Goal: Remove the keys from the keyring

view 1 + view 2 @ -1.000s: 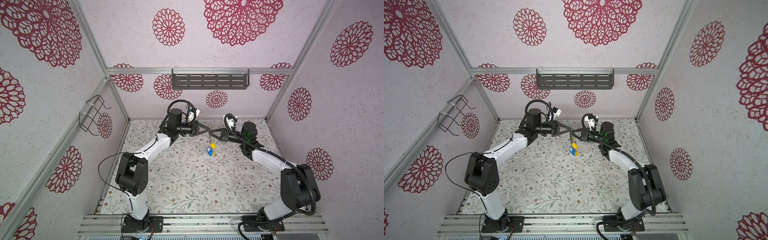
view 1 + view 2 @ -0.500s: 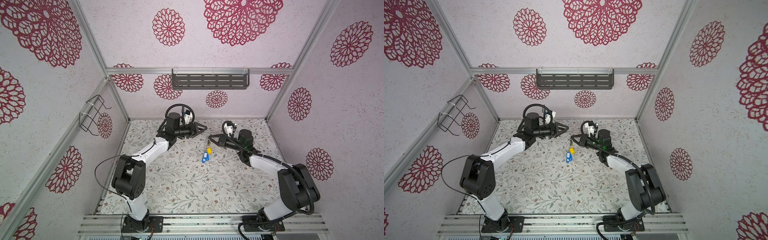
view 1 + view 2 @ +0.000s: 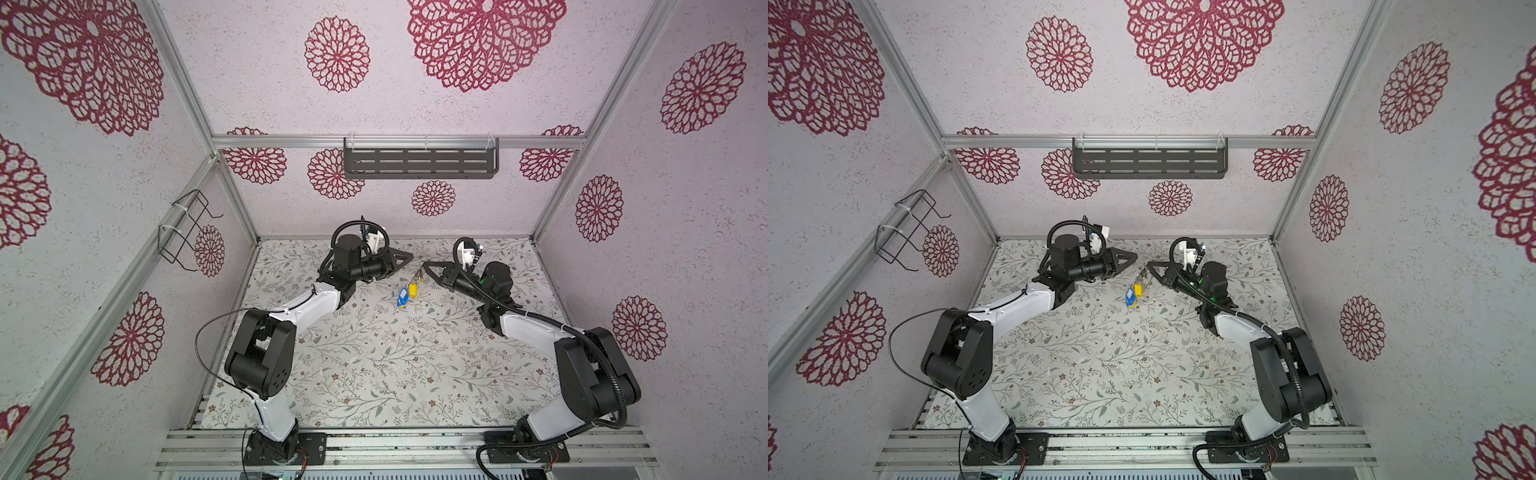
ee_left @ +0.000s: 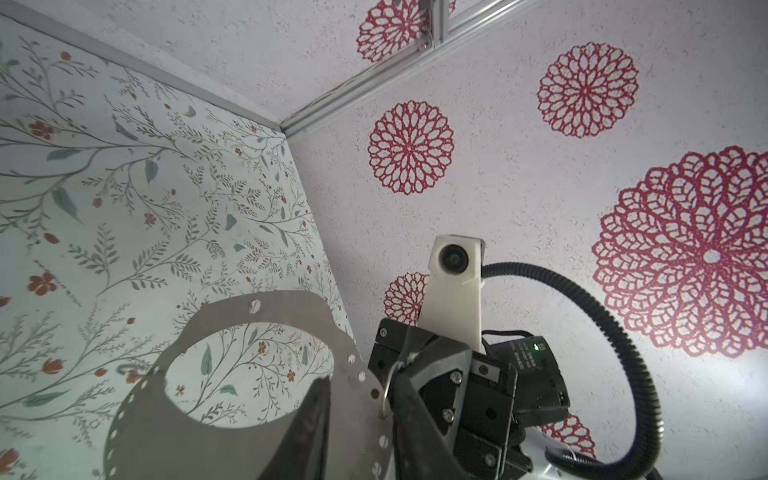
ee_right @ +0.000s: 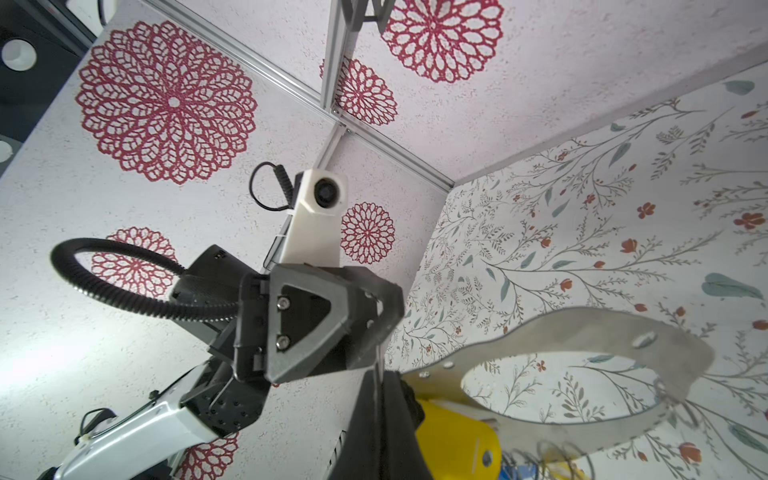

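As right claw point(image 3: 426, 264) pinches keyring point(image 5: 582, 330), shelf point(image 3: 419, 163) behind.

Flat grey keyring point(image 4: 299, 309), holes along band, aloft; yellow, blue keys point(image 3: 412, 289) dangling beneath

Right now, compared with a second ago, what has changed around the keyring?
The left gripper, then meeting the right gripper at the keyring, has drawn slightly back, leaving a gap. The yellow key tag and blue key tag swung a little leftward. Unchanged: the right gripper stays shut on the keyring, tags dangling.
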Controlling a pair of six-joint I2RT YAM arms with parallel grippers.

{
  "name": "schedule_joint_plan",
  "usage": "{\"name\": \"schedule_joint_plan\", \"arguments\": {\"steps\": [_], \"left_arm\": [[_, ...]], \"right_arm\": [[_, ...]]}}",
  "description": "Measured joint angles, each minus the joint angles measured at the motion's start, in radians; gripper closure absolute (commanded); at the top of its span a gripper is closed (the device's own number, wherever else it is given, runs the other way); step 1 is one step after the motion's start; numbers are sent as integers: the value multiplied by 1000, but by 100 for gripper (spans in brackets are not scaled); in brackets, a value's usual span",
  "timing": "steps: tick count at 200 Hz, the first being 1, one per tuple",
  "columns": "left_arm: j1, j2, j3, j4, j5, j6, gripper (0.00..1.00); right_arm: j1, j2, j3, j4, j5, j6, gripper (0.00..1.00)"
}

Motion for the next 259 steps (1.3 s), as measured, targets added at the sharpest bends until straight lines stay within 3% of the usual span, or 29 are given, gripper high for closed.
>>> {"name": "schedule_joint_plan", "arguments": {"steps": [34,88,140,192,217,259], "left_arm": [[-14,38,-18,158,42,-89,78],[-14,50,-24,293,69,-161,75],[-17,50,-24,302,71,-179,85],[-23,60,-24,302,72,-178,86],[-26,63,-23,303,73,-177,100],[-26,65,-23,299,73,-168,100]], "right_arm": [[-6,4,-1,76,-6,53,100],[-7,17,-1,122,-23,84,100],[-7,36,0,156,-28,113,100],[-7,42,0,169,-53,135,100],[-7,50,0,181,-58,151,100],[-7,55,0,182,-61,159,100]]}}
